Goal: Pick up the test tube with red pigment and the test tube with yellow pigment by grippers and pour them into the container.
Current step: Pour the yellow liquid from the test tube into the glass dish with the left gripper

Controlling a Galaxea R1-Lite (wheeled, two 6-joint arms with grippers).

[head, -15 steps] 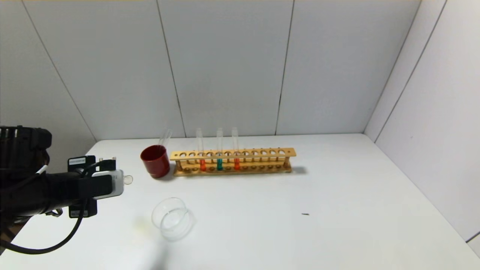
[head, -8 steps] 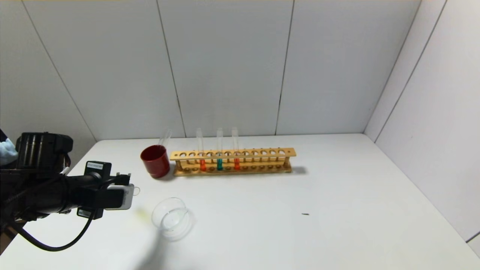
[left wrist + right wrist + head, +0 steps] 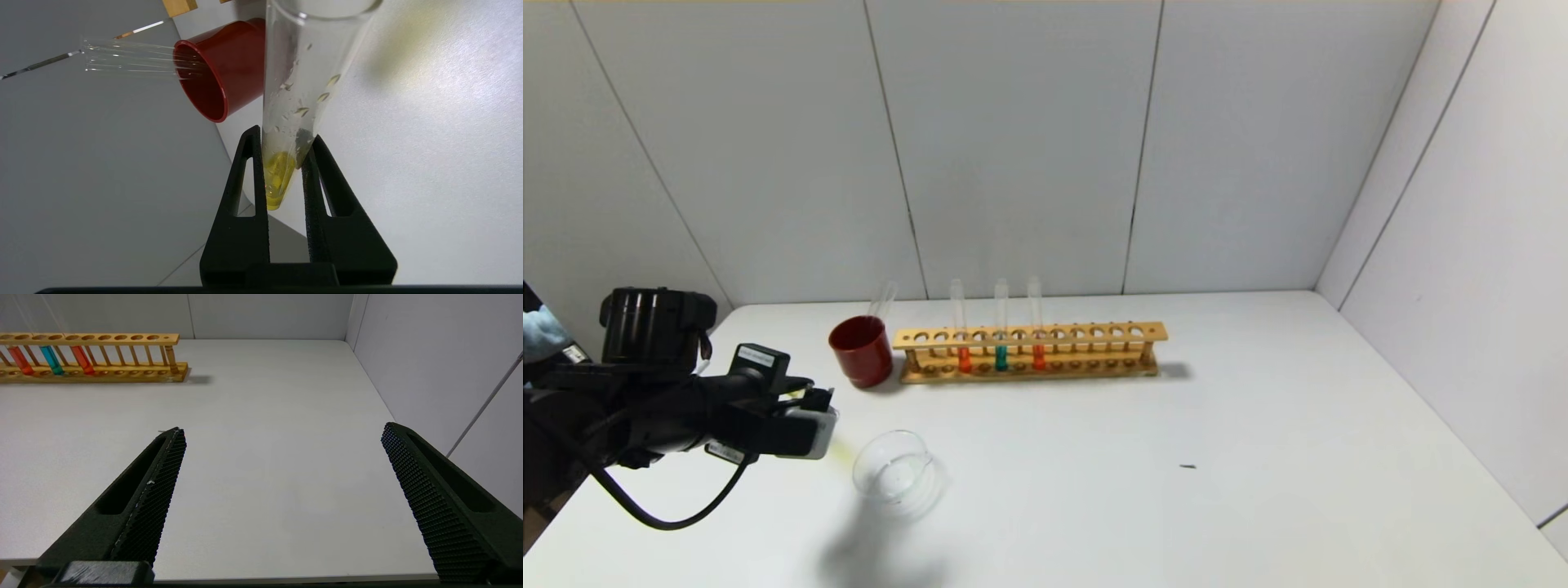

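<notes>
L arm at clear dish w/ yellow tube; R arm idle.

Left gripper, black w/ white-silver block, is pinching the slim clear glass test tube w/ yellow liquid near its base, held over the white tabletop just beside the small shallow clear glass dish. Tube lies tilted, mouth toward dish. Orange-red liquid tube stands upright in the long wooden rack, third of 3 tubes there. Dark red opaque cup just beside rack end. Right gripper spread wide above the near-right tabletop, holding nothing.
</notes>
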